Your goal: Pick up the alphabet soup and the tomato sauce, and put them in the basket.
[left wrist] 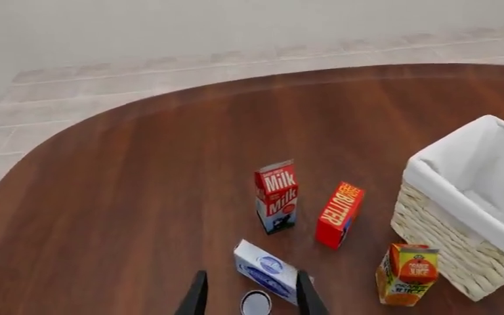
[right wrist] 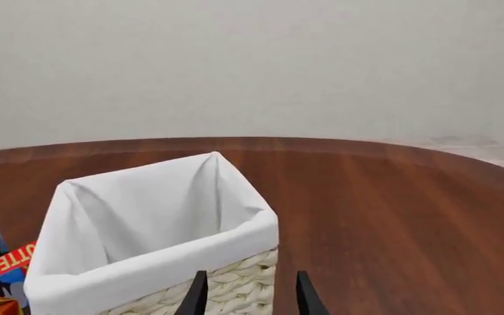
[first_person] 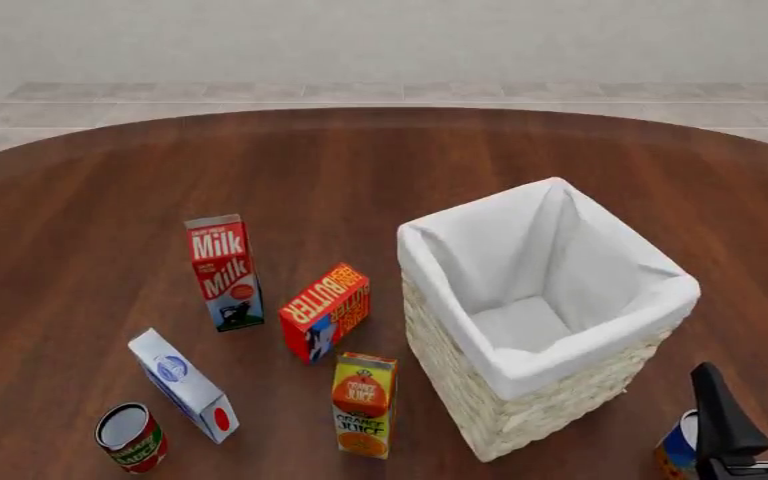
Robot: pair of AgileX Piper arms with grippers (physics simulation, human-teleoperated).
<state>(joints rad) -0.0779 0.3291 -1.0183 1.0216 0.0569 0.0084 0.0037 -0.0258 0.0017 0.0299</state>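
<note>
Right at the front view's lower edge, the right gripper (first_person: 755, 410) is sitting with its dark fingers spread and nothing between them, and the alphabet soup (first_person: 676, 447) is peeking out just beside it, near the basket (first_person: 544, 300) and partly cut off by the frame. Across the table (first_person: 77, 220), the tomato sauce (first_person: 131, 437) is standing upright beside a fallen white and blue carton (first_person: 184, 385). In the left wrist view, the left gripper (left wrist: 252, 296) is still well short of that can with its jaws parted, holding nothing, and the can's pale top is showing between the fingers. Judging from this, the step in hand is lining up on a can before descending. To do it well, each gripper should be centring over its can's round top, coming straight down, and closing on the sides below the rim. The left side is asking for more care, since the white carton is lying very close to the can and one finger could nudge it. A milk carton (first_person: 225, 270), a butter box (first_person: 325, 312) and an orange juice carton (first_person: 363, 403) are standing between the sauce and the basket, so the carry should be rising well clear before crossing.
</note>
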